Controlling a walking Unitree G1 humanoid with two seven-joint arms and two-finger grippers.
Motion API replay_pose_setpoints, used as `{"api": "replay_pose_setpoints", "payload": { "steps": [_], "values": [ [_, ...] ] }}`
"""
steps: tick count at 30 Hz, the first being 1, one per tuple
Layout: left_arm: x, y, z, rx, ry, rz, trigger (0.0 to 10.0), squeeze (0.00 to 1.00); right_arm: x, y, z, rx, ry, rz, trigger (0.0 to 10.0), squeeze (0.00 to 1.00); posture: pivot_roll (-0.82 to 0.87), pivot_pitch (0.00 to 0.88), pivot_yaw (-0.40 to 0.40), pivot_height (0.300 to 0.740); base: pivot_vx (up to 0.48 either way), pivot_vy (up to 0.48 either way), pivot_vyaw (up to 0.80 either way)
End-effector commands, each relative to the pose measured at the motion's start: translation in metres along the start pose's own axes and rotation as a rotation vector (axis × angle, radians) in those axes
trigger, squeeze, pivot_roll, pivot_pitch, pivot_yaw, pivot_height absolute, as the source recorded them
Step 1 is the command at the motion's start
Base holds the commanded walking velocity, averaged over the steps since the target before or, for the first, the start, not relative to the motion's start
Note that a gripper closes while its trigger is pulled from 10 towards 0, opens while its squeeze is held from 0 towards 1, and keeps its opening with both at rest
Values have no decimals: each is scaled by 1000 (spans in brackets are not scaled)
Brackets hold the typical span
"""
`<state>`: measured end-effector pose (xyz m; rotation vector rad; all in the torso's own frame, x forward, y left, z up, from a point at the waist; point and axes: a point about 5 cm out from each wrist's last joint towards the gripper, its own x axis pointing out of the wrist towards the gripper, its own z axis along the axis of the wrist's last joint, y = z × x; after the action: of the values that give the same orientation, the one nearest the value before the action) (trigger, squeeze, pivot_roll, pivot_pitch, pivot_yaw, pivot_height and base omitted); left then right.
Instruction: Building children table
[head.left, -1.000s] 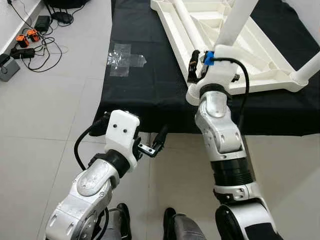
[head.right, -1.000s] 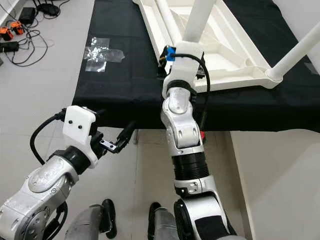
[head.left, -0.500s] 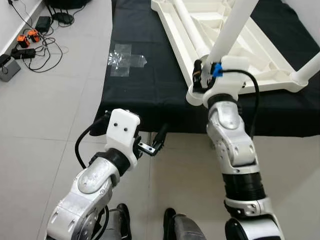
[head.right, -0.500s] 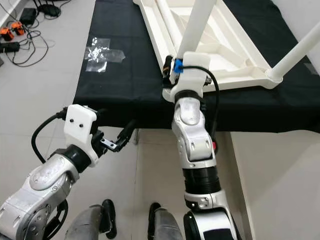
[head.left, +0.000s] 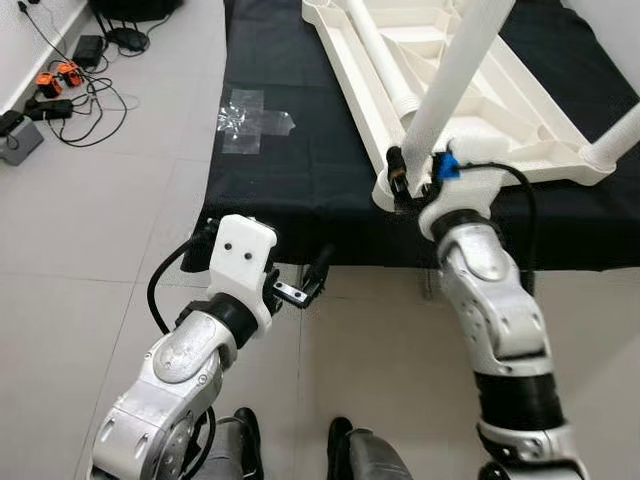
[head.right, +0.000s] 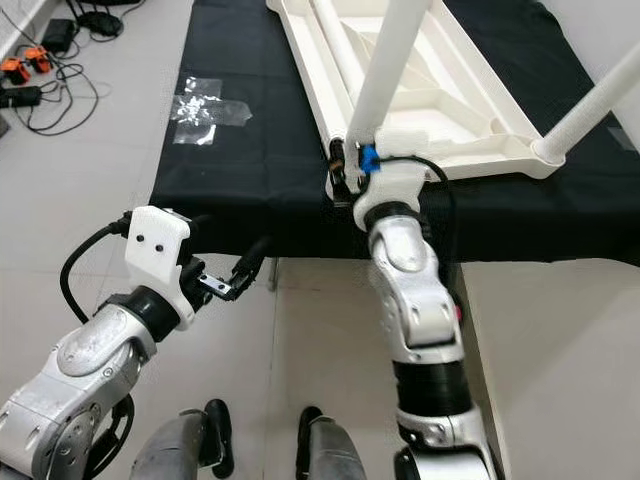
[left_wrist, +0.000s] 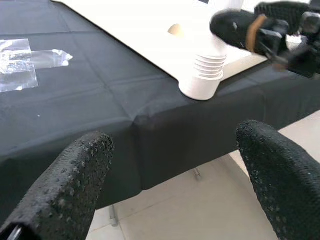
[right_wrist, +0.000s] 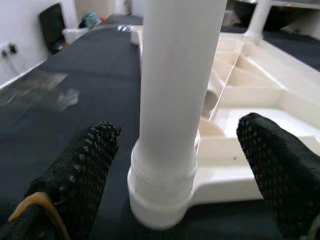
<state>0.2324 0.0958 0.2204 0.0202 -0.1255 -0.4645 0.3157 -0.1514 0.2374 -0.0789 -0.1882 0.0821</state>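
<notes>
The white children's table (head.left: 520, 110) lies upside down on a black cloth (head.left: 290, 170). A white leg (head.left: 455, 70) stands tilted in the near corner socket (right_wrist: 160, 200). My right gripper (head.left: 408, 178) is open at that corner, and its fingers (right_wrist: 85, 165) straddle the leg (right_wrist: 175, 75) just above the socket without touching it. My left gripper (head.left: 312, 278) is open and holds nothing. It hangs low in front of the cloth's near edge, and its fingers (left_wrist: 65, 185) point toward the same corner (left_wrist: 202, 75).
A second leg (head.right: 590, 100) stands in the table's right corner. A patch of clear tape (head.left: 245, 120) is stuck on the cloth's left part. Cables and chargers (head.left: 70, 85) lie on the tiled floor at far left. My feet (head.left: 290, 450) are below.
My right arm has swung to the right, and its gripper has moved from beside the leg down to the corner socket. The left arm has barely moved.
</notes>
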Motion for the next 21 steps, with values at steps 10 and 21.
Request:
{"api": "replay_pose_setpoints", "payload": {
  "steps": [10, 21],
  "values": [
    [-4, 0, -8, -3, 16, 27, 10000, 0, -47, -24, -25, 39, 77, 100, 10000, 0, 26, 195, -77, 740, 0, 0, 0],
    [-25, -3, -31, -17, 87, 155, 10000, 0, -90, -12, -68, 25, 192, 113, 10000, 0, 44, 132, -73, 740, 0, 0, -55]
  ]
}}
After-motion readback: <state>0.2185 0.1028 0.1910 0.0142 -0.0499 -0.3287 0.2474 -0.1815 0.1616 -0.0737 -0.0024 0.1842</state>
